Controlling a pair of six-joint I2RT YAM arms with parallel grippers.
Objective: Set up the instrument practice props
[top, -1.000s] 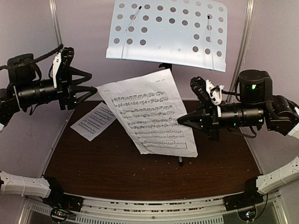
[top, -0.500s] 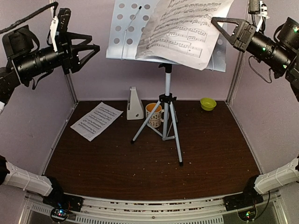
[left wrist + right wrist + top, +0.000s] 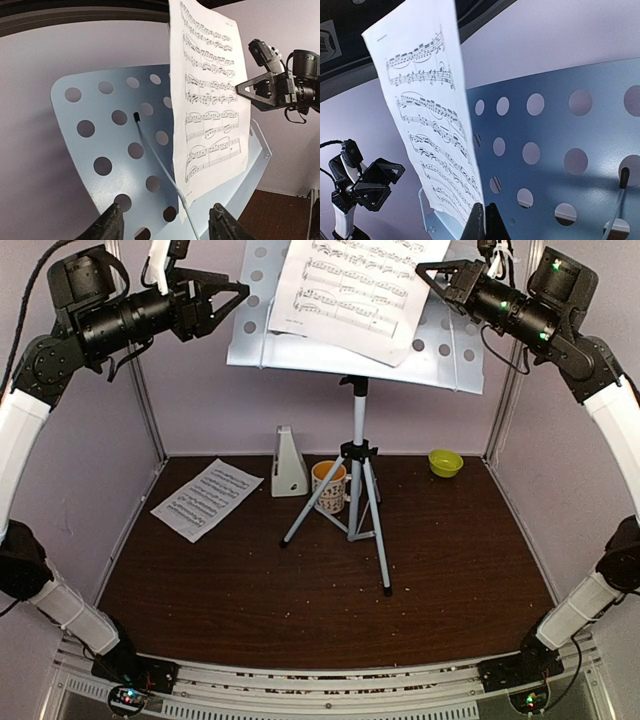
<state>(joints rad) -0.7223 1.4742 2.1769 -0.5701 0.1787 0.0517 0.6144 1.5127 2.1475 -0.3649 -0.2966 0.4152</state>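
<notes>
No readable words; only printed staves on raised page (image 3: 350, 290), table page (image 3: 205, 498).

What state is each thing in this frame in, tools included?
left tool: open, empty
right tool: shut on the held sheet
held sheet: pinched at its edge, up in front of the stand's desk
music stand: upright on its spread tripod
second sheet: flat on the table
metronome: upright
mug: upright beside the tripod legs
green bowl: upright, back right
</notes>
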